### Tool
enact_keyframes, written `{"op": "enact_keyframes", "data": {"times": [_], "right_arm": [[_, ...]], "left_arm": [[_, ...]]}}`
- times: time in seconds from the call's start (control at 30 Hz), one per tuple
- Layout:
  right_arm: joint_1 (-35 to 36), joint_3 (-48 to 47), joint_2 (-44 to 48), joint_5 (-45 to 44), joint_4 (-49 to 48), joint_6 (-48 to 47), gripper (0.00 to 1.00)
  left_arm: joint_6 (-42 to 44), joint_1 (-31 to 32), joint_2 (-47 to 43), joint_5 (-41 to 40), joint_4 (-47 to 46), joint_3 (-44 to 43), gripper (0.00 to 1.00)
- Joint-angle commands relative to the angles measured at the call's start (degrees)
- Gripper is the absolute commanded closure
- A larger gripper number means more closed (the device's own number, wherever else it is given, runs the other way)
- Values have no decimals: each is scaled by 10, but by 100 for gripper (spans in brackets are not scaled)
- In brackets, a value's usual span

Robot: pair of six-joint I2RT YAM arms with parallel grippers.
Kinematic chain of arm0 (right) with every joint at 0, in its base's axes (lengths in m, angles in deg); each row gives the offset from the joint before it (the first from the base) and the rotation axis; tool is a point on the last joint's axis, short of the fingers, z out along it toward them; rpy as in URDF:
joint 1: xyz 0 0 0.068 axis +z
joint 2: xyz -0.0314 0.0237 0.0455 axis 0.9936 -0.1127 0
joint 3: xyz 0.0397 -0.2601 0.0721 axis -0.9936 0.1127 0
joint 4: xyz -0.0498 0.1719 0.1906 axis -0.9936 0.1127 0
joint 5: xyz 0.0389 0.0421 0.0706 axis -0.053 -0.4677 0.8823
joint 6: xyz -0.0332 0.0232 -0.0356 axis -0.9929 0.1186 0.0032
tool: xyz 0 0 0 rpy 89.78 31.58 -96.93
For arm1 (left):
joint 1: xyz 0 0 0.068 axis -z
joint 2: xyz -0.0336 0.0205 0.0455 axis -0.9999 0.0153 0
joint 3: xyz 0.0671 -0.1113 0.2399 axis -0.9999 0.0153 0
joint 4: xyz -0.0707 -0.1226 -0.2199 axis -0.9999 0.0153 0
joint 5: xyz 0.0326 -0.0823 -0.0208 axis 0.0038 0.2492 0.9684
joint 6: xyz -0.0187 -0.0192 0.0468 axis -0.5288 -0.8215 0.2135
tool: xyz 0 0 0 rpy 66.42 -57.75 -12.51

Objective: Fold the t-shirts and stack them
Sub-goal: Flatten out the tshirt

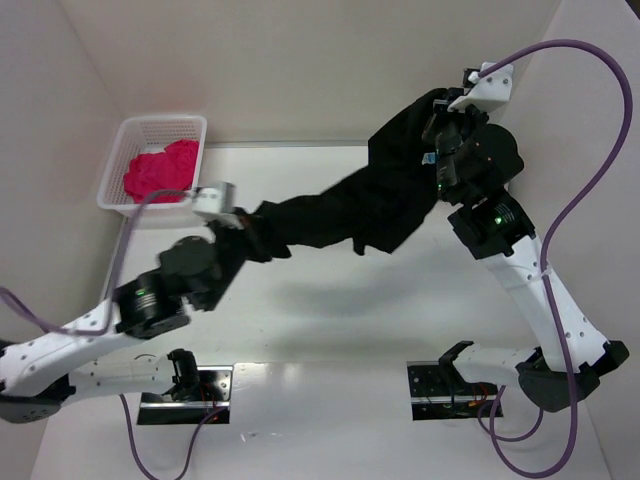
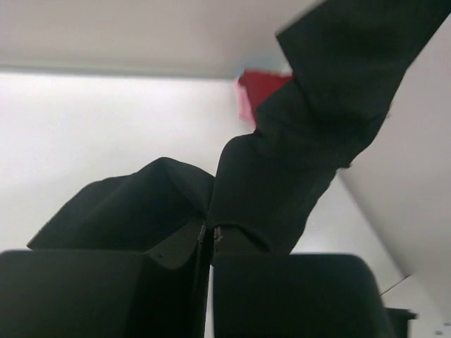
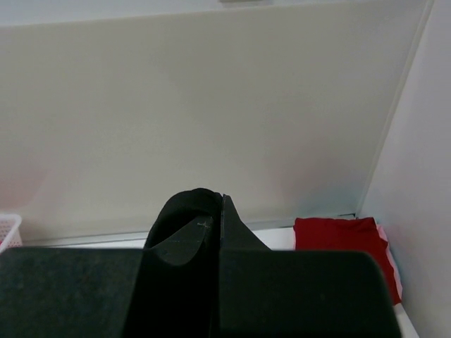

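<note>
Soft black cloth t-shirt (image 1: 370,205) is hanging stretched across frame centre, left gripper (image 2: 209,234) clamping its lower-left end, right gripper (image 3: 220,208) clamping its upper-right end; crumpled magenta-pink cloth t-shirt (image 1: 160,172) is lying in white plastic mesh basket (image 1: 165,121), upper left.

Top external view: high and to the rear, facing down; distant, covering the white table (image 1: 330,320). Left wrist view: close behind the left gripper (image 2: 210,236), looking along its jaws at the soft black cloth t-shirt (image 2: 296,162) just ahead. Right wrist view: close behind the right gripper (image 3: 220,218), facing the back wall (image 3: 211,105). Both wrist views share the folded dark red cloth t-shirt (image 3: 338,243), beyond the jaws, rightward.
</note>
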Motion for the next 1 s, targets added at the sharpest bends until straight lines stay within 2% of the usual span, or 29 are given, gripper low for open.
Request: {"op": "enact_keyframes", "data": {"times": [0.0, 0.1, 0.2, 0.33, 0.37, 0.43, 0.5, 0.53, 0.57, 0.6, 0.63, 0.67, 0.97], "right_arm": [[-11, -3, 20, -24, -62, 16, 100], [-11, -3, 20, -24, -73, 16, 100], [-11, -3, 14, -30, -83, 21, 100], [-11, -9, 9, -18, -89, 42, 100], [-11, -9, 9, -18, -89, 52, 100], [-11, -9, 14, 4, -84, 58, 100], [-11, -9, 14, 21, -76, 65, 100], [-11, -9, 14, 28, -76, 65, 100], [-11, -9, 14, 35, -68, 80, 100], [-11, -9, 14, 43, -68, 80, 100], [-11, 1, 14, 54, -63, 80, 100], [-11, 10, 23, 68, -71, 88, 100], [-11, 47, 36, 82, -66, 106, 100]], "left_arm": [[19, -2, -99, -39, 40, -18, 99], [46, -2, -174, -55, 23, -10, 100], [63, -2, -182, -111, 79, -47, 100], [92, -2, -137, -165, 105, -96, 100], [92, -2, -113, -226, 112, -102, 100], [101, -2, -91, -263, 122, -109, 100], [126, -2, -65, -290, 78, -109, 100], [216, -2, -59, -302, 36, -93, 100], [249, -2, -44, -302, -41, -72, 100], [269, -2, -35, -308, -65, -72, 100], [312, -2, -25, -302, -96, -66, 100], [312, -2, -7, -282, -113, -71, 100], [273, -2, 121, -109, -112, -151, 100]]}}
